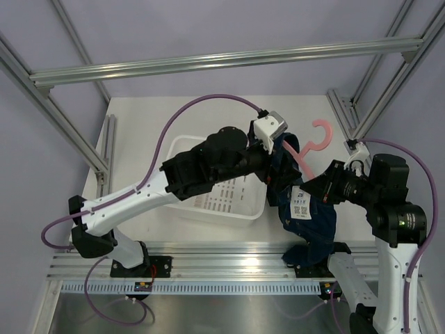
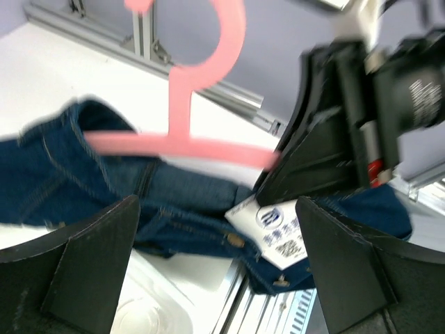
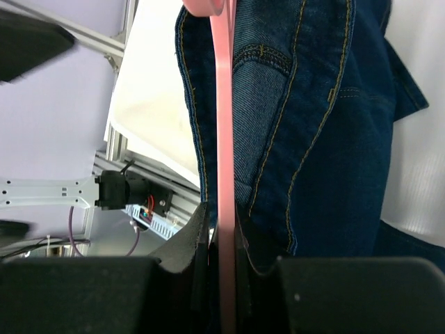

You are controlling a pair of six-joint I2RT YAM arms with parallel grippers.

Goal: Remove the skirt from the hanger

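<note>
The right hand (image 3: 224, 245) was pressed together on the pink hanger (image 3: 223, 125), the thin bar running straight between its fingers (image 3: 186, 245), with denim bunched right against them. The hanger was up off the tabletop (image 1: 139, 132), its hook (image 1: 321, 134) pointing toward the far right corner. The dark blue skirt (image 1: 311, 221) was on it, draped over the bar and sagging down toward the near rail, just to the right of the white bin (image 1: 208, 203). A white paper tag (image 1: 300, 202) showed on the front of the fabric.

The left hand (image 2: 215, 205) was spread wide, its two dark fingers (image 2: 90, 257) standing well apart with nothing pinched between them. From its own camera the skirt (image 2: 174, 195) and the hanger's bar (image 2: 181, 145) lay across the gap just ahead, the tag (image 2: 274, 233) low and to the right, the right hand (image 2: 313, 146) beside it. From above, the left hand (image 1: 277, 147) sat at the skirt's upper edge, near the hanger (image 1: 304, 163); whether it touched the cloth I could not tell.
</note>
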